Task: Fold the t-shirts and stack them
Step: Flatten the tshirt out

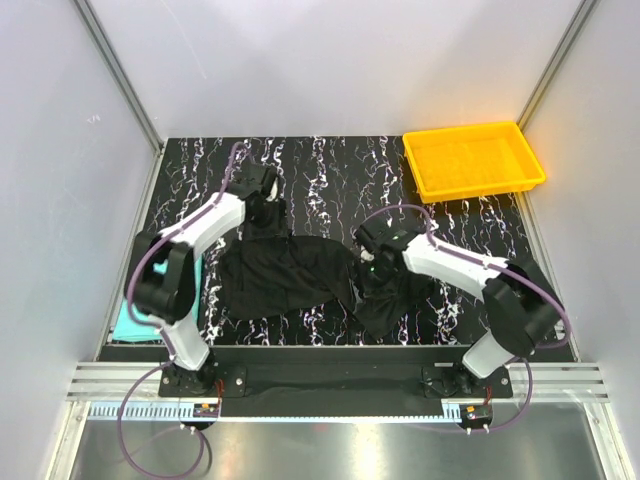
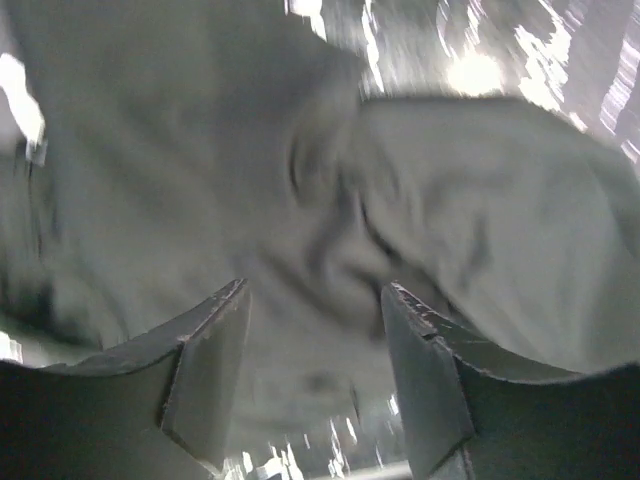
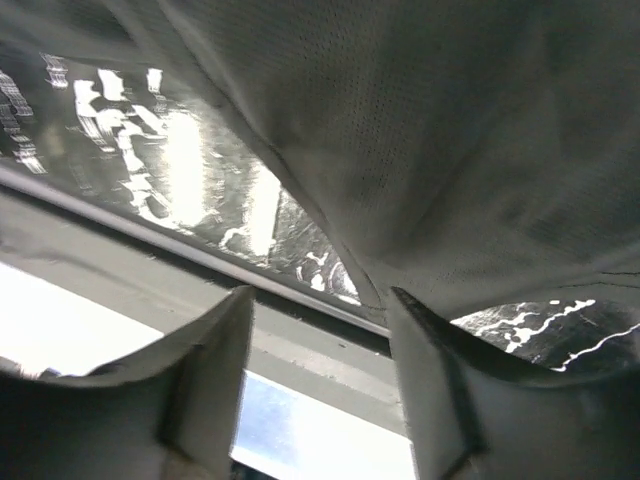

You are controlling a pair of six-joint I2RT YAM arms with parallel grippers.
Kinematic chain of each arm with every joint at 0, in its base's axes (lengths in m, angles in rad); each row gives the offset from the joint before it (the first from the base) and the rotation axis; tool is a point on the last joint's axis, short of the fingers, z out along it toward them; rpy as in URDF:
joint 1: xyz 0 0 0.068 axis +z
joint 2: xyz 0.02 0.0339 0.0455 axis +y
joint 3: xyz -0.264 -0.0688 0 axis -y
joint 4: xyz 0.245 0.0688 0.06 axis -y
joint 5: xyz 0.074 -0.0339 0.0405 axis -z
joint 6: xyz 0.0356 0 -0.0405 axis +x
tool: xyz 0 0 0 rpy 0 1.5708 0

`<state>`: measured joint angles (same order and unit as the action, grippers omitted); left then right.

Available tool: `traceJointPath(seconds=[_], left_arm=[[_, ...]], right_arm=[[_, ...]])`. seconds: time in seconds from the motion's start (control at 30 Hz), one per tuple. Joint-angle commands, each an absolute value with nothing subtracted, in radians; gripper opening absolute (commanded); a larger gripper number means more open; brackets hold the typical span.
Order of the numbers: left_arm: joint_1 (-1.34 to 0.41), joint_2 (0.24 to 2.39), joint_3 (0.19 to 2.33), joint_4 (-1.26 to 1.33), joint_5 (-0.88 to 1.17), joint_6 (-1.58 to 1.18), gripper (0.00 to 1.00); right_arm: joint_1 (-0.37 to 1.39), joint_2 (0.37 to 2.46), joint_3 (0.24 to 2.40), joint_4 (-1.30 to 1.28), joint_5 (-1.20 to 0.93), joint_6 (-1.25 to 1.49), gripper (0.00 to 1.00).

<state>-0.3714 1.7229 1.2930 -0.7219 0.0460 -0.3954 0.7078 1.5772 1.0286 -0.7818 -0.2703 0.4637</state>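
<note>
The black t-shirt (image 1: 295,272) lies crumpled in the middle of the dark marbled mat, with a bunched part trailing to the right front. My left gripper (image 1: 266,206) is at the shirt's far left corner; in the left wrist view it (image 2: 315,292) is open, and blurred black cloth (image 2: 330,180) lies just beyond the fingertips. My right gripper (image 1: 369,254) is over the shirt's right side; in the right wrist view it (image 3: 320,296) is open, and the cloth (image 3: 420,130) drapes past the right fingertip. The teal t-shirt (image 1: 124,322) lies at the mat's left edge, mostly hidden by my left arm.
A yellow plastic tray (image 1: 472,160) stands at the back right corner. Grey walls close in the left, right and back. The metal rail holding the arm bases (image 1: 330,380) runs along the near edge.
</note>
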Motion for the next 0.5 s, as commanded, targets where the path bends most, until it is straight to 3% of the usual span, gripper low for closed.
traceJointPath(seconds=[0.0,0.03,0.13,0.3,0.43,0.47], left_arm=[[-0.362,1.811,1.384,-0.695,-0.027,-0.333,0.64],[-0.361,1.827,1.402,-0.695,-0.034,-0.333,0.69],[-0.362,1.879,1.439,-0.695,-0.048,-0.334,0.73],[-0.360,1.986,1.503,-0.695,-0.025,-0.339,0.72],[-0.360,2.031,1.519,-0.693,-0.017,-0.347,0.63],[-0.359,2.036,1.522,-0.692,-0.023,-0.344,0.56]], right_arm=[[0.765,1.611,1.078,-0.773,-0.181,0.453,0.60],[0.782,1.633,1.081,-0.775,-0.163,0.453,0.60],[0.831,1.672,1.086,-0.772,-0.108,0.443,0.65],[0.838,1.730,1.077,-0.781,-0.029,0.431,0.67],[0.838,1.736,1.052,-0.782,-0.006,0.439,0.63],[0.838,1.740,1.046,-0.781,-0.006,0.437,0.62]])
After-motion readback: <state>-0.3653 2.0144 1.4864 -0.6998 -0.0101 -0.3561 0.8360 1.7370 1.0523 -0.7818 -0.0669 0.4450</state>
